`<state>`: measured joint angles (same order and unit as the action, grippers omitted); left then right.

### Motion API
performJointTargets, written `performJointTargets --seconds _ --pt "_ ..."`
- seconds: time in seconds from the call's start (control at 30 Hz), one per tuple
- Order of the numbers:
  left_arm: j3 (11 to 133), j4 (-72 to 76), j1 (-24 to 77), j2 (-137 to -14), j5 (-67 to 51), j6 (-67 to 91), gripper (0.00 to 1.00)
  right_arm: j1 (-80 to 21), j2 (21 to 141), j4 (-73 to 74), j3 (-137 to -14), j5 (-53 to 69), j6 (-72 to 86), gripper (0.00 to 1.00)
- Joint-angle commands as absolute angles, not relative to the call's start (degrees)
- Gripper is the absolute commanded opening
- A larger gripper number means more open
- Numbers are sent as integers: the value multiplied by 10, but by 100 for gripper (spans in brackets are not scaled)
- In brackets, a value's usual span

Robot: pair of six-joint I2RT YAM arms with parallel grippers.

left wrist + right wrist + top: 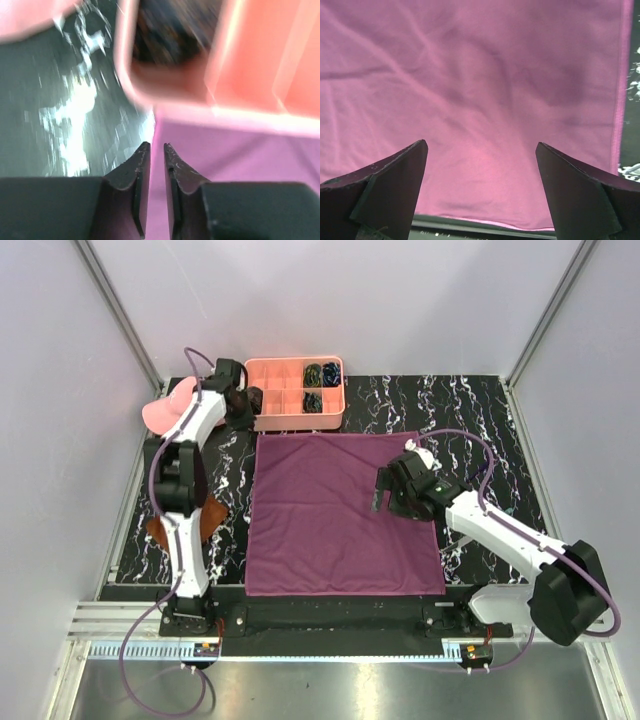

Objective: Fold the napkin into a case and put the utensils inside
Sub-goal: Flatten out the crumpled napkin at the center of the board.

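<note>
The magenta napkin [340, 515] lies spread flat on the dark marbled table. My left gripper [156, 146] hovers low at the napkin's far left corner [240, 155], right beside the pink tray. Its jaws stand a narrow slit apart with nothing between them. My right gripper [381, 490] hangs over the right part of the napkin [480, 75], jaws wide apart and empty [481, 144]. The napkin's hemmed edge [619, 100] shows in the right wrist view. A utensil is in view just right of the napkin.
A pink compartment tray [296, 392] with dark coiled bundles [322, 373] stands just beyond the napkin's far edge; its corner [165, 75] fills the left wrist view. A pink cap [165, 412] and a rust-brown cloth [205, 520] lie at the left. Walls enclose the table.
</note>
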<state>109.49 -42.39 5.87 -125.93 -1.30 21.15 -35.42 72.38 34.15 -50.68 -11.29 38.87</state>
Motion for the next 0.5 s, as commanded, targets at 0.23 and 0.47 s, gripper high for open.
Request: performJointTargets --seconds 0.23,0.47 --pt "596 -285 190 -747 -81 286 31 -275 761 372 -523 -129 407 100" --pt "379 -216 273 -533 -85 421 45 -251 727 321 -453 -137 401 88"
